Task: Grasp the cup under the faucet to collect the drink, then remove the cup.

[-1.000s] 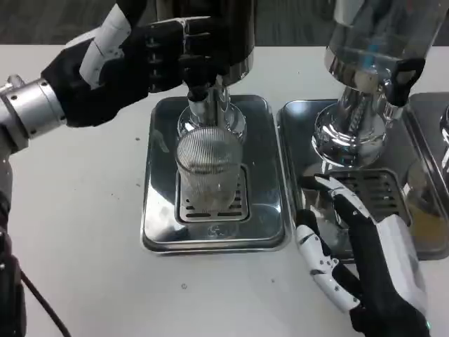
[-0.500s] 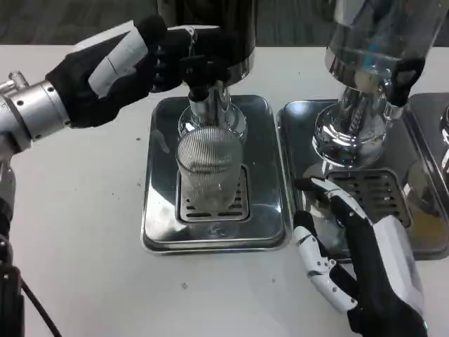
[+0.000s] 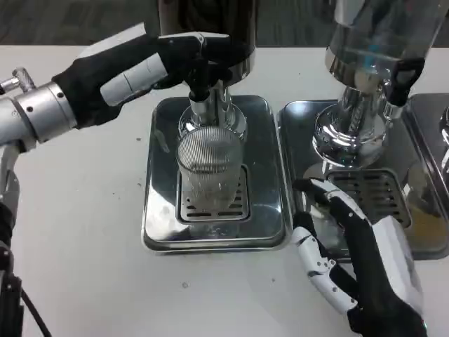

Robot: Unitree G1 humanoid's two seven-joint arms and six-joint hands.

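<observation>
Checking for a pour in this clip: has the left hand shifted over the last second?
Yes. The left hand has turned flatter and reached right, onto the black faucet lever above the ribbed glass cup.

Clear ribbed cup point(image 3: 208, 170), fine vertical lines. Mirror-silver tray point(image 3: 158, 210) with slotted grate point(image 3: 242, 203). Chrome faucet point(image 3: 203, 105), black lever point(image 3: 198, 70). White table point(image 3: 84, 210), faintly speckled. Black-and-white left hand point(image 3: 130, 70); right hand point(image 3: 365, 267) likewise. Amber patch in middle tray point(image 3: 428, 221).
</observation>
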